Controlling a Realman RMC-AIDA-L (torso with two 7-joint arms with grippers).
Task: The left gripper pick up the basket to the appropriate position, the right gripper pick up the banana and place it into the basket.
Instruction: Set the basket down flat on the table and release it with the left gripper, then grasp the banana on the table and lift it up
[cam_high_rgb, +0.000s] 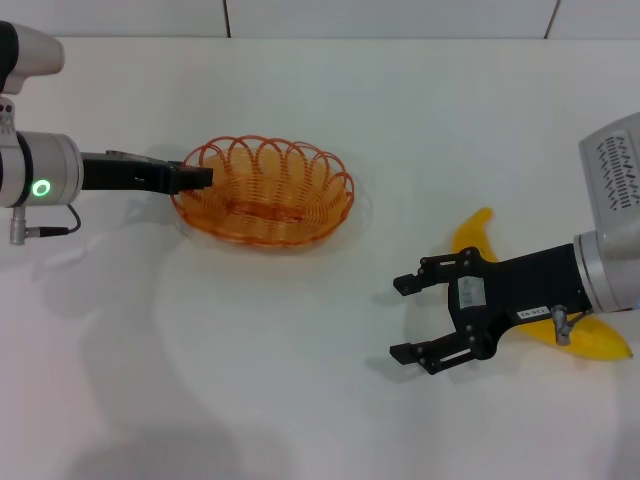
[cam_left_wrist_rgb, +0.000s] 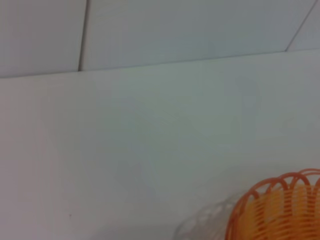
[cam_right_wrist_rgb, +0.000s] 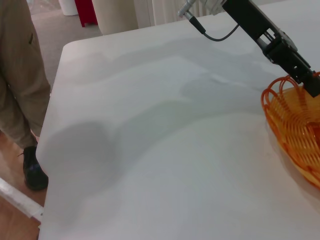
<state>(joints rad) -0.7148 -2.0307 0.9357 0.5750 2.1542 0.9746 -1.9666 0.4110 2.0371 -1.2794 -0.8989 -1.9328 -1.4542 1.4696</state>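
The orange-red wire basket sits left of the table's middle. My left gripper reaches in from the left and is opening at the basket's left rim. The right wrist view shows that too, with the left gripper on the basket. The left wrist view shows only a piece of the basket rim. The yellow banana lies at the right, its middle hidden under my right arm. My right gripper is open and empty, with its fingertips past the banana toward the table's middle.
The white table runs to a tiled wall at the back. In the right wrist view a person stands beside the table's near edge, and a cable hangs from the left arm.
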